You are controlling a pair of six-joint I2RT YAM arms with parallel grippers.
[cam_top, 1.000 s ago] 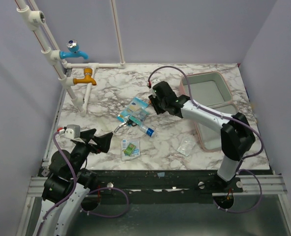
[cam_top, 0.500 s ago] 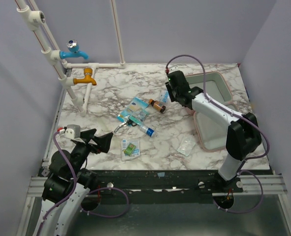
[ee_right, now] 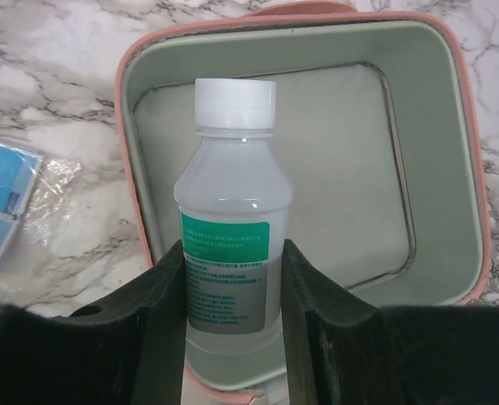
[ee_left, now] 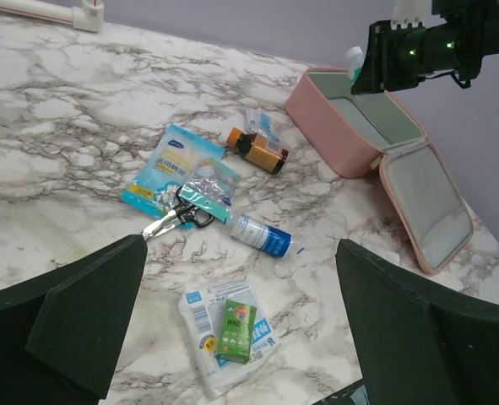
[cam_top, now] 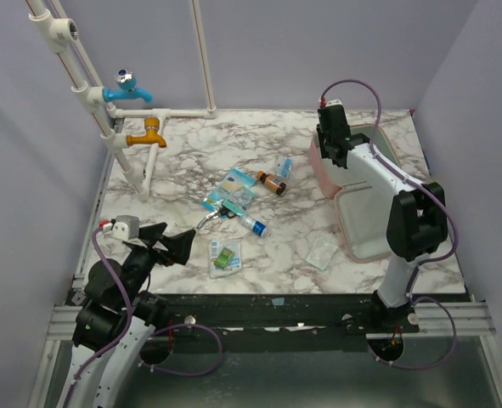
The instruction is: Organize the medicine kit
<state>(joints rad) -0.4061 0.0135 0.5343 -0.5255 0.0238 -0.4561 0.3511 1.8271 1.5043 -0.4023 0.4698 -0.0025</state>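
Right gripper (ee_right: pixel 232 283) status: jaws clamped on a clear plastic bottle (ee_right: pixel 232 194) with a white screw cap and a green-and-grey label. The black fingers (ee_right: pixel 160 321) press the lower body of the bottle, one on each side, and the bottle stands upright between them. In the right wrist view the bottle hangs over the deeper half of the pink soft-sided medicine kit (ee_right: pixel 473 194). Whether its base touches the pale lining cannot be told.

Medicine kit (cam_top: pixel 365 225) location: far right part of the grey-veined white marble tabletop (cam_top: pixel 183 161). It lies open, both hinged halves facing up, the deeper half toward the back wall and the flatter half toward the arm bases. The right arm reaches over the deeper half.

Left gripper (cam_top: pixel 167 244) status: jaws spread wide apart, nothing between them. It hangs above the near left corner of the tabletop, well apart from the kit.

Loose items, all on the tabletop left of the kit:
- large blue-and-white sachet (ee_left: pixel 169 169), with a pair of small metal scissors (ee_left: pixel 171 221) at its near edge;
- brown glass bottle with an orange cap (ee_left: pixel 262 152), lying on its side;
- small blue-and-white sachet (ee_left: pixel 257 122), just beside the brown bottle;
- white-and-blue tube (ee_left: pixel 262 234), lying on its side;
- green carton (ee_left: pixel 236 325) resting on a white-and-blue packet;
- clear plastic pouch (cam_top: pixel 321 251), near the flatter half.
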